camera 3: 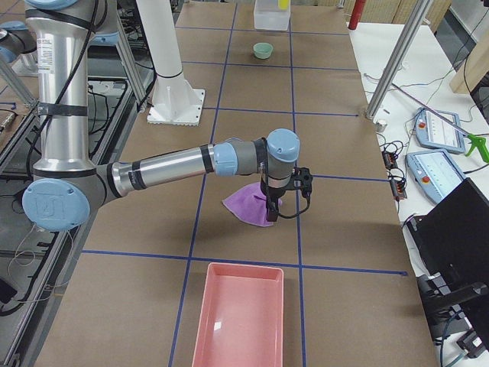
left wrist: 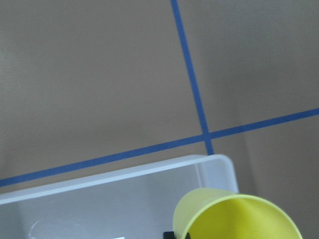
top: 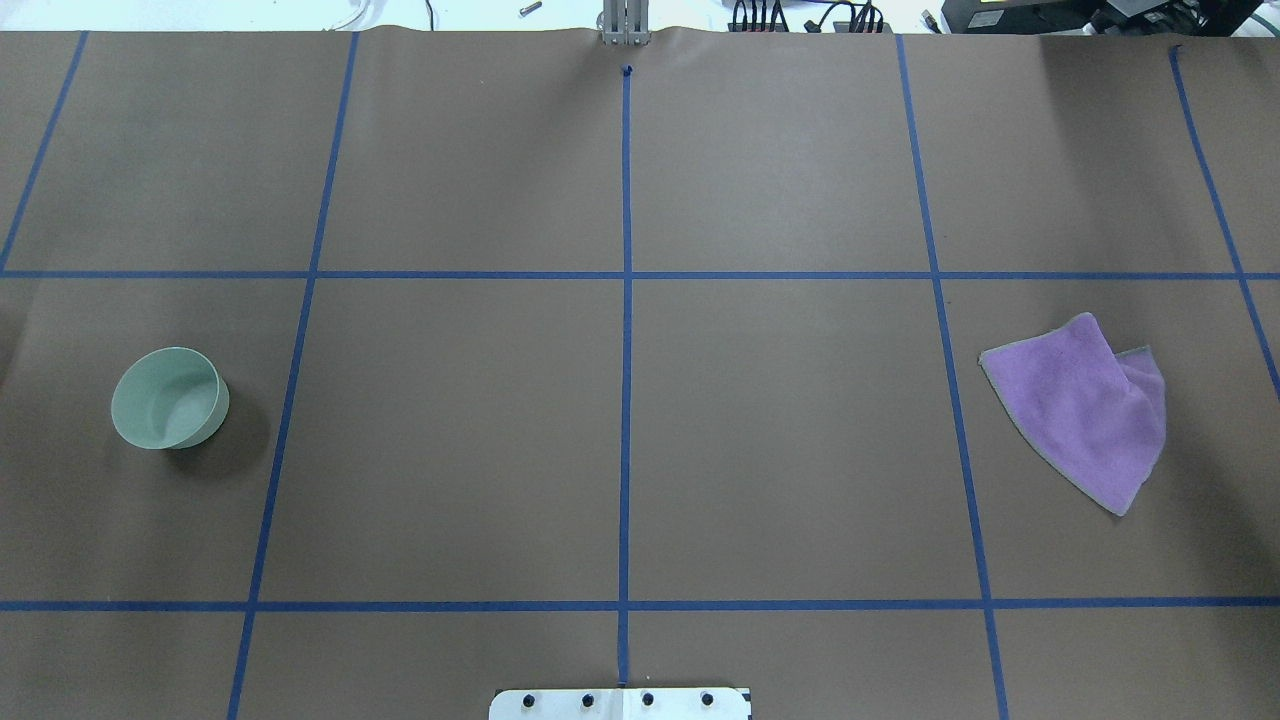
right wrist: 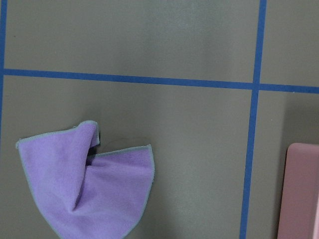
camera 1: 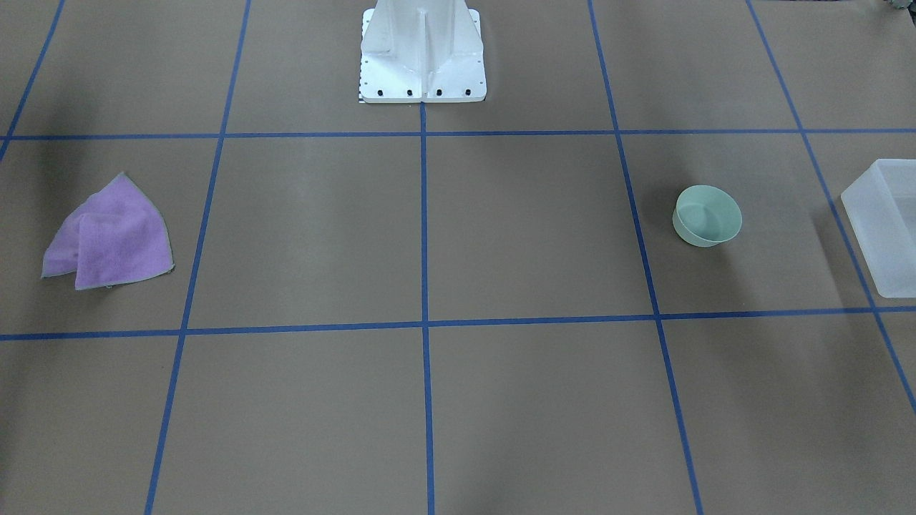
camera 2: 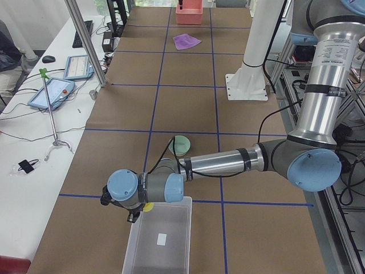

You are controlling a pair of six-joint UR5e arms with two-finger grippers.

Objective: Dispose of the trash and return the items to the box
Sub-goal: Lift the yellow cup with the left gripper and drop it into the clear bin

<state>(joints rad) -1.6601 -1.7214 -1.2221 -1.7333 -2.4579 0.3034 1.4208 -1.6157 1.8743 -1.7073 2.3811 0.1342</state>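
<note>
My left gripper (camera 2: 137,215) holds the yellow cup (left wrist: 234,219) tilted over a corner of the frosted-white box (left wrist: 99,199); a dark fingertip (left wrist: 172,235) shows beside the cup. The cup (camera 2: 148,206) hangs at the box's (camera 2: 159,240) near rim. The mint-green bowl (top: 168,397) stands upright on the table beside the box (camera 1: 884,222). My right gripper (camera 3: 286,200) hovers over a purple cloth (camera 3: 250,206); I cannot tell whether it is open or shut, as its fingers do not show in the right wrist view.
The crumpled purple cloth (top: 1085,405) lies on the robot's right side. A pink tray (camera 3: 241,321) sits past it at the table's end, its edge in the right wrist view (right wrist: 304,189). The white robot base (camera 1: 422,54) stands at the table's middle.
</note>
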